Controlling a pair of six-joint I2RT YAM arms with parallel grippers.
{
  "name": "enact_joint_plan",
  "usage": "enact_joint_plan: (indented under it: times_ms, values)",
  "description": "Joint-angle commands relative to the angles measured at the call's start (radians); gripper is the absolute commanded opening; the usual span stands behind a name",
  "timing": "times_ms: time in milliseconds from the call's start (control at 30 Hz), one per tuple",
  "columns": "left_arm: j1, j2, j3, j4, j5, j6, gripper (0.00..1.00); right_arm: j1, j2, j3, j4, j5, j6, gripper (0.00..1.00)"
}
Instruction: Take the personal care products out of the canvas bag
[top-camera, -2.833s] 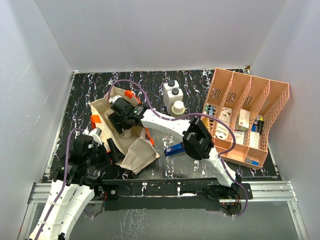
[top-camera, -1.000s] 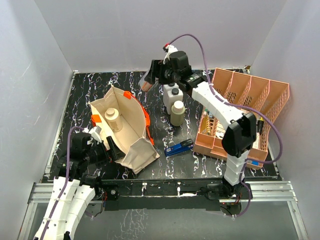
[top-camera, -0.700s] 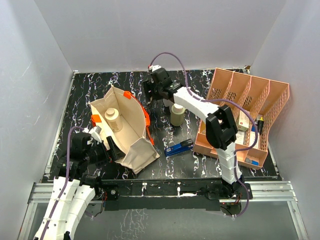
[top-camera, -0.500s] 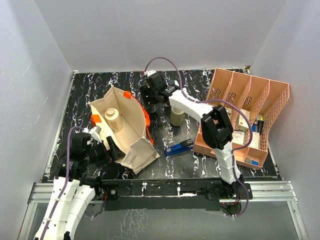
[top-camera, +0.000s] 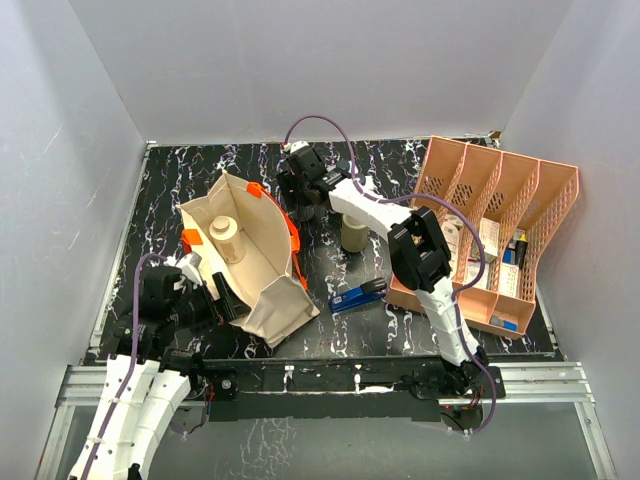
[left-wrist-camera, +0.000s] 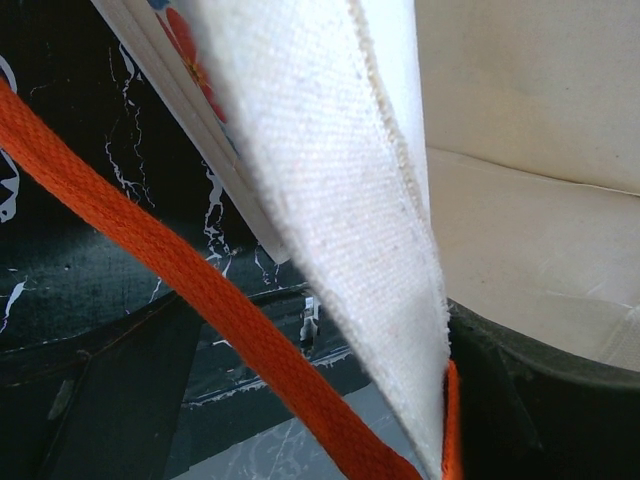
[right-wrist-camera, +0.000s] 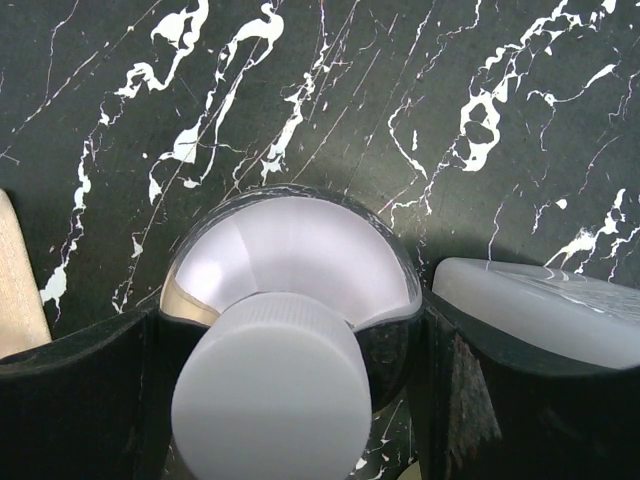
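Over the last second our right end effector has come down from above the back of the table to a spot between the canvas bag and the olive-tan cylinder. The cream cylinder stands inside the bag, and our left end effector sits at the bag's near rim. From the left wrist we see the cloth edge and an orange strap running down into the open jaws, so we judge that end effector placed around the rim, not gripping it. From the right wrist, our end effector grasps the small clear bottle on both sides over the table, with a white squarish bottle just beside it; whether the base touches we cannot tell. We should lower until it sits flat, release gently and lift straight up, sparing that neighbour.
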Motion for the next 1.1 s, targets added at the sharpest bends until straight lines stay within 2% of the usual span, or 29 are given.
enact_joint_plan:
  times_ms: [0, 200, 300, 600, 800, 967, 1067]
  values:
    - [0.007, 0.0, 0.022, -0.034, -0.034, 0.003, 0.88, 0.0, -0.031, 0.099, 0.077, 0.018, -0.005, 0.45]
    - [0.007, -0.006, 0.073, -0.089, -0.125, -0.005, 0.97, 0.005, -0.064, 0.104, 0.056, 0.009, -0.002, 0.83]
    - [0.007, -0.02, 0.067, -0.095, -0.145, -0.016, 0.97, 0.014, -0.089, 0.122, 0.031, 0.021, -0.013, 0.93]
    - [0.007, -0.042, 0.062, -0.086, -0.164, -0.029, 0.9, 0.059, -0.206, 0.212, -0.04, 0.046, -0.008, 0.95]
    - [0.007, -0.053, 0.058, -0.08, -0.16, -0.028, 0.89, 0.12, -0.297, 0.2, -0.008, -0.042, 0.002, 0.95]
    - [0.007, -0.053, 0.055, -0.077, -0.156, -0.027, 0.89, 0.217, -0.319, 0.217, -0.001, -0.044, -0.007, 0.95]
    - [0.007, -0.053, 0.053, -0.074, -0.153, -0.026, 0.89, 0.293, -0.299, 0.219, 0.009, -0.037, -0.037, 0.91]
